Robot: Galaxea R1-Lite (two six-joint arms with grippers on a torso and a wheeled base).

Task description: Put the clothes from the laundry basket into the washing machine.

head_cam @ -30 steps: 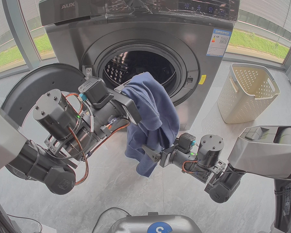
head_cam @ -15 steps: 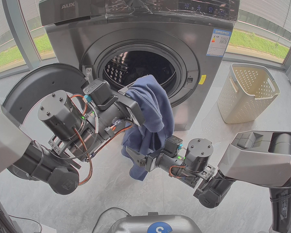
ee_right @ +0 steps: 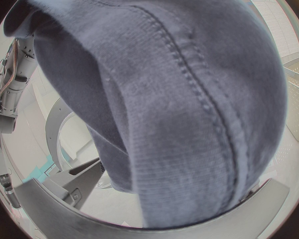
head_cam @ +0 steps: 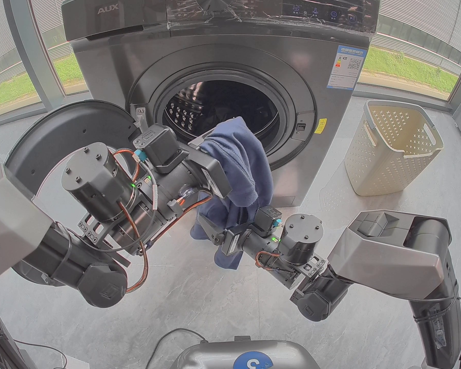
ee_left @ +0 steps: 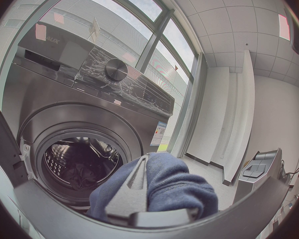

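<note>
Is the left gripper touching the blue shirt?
Touching. In the left wrist view the blue shirt is bunched right against the left gripper.

The left gripper (ee_left: 161, 178) holds a blue cloth (ee_left: 189, 191), and the cloth is bunched up beside one grey finger (ee_left: 136, 186). Just past it is the washer (ee_left: 73, 90) with its round hole (ee_left: 79, 165) open, and some dark clothes (ee_left: 79, 179) lie low inside. Behind the washer is a big window (ee_left: 136, 24), and a white wall (ee_left: 275, 117) is off to the side.
</note>
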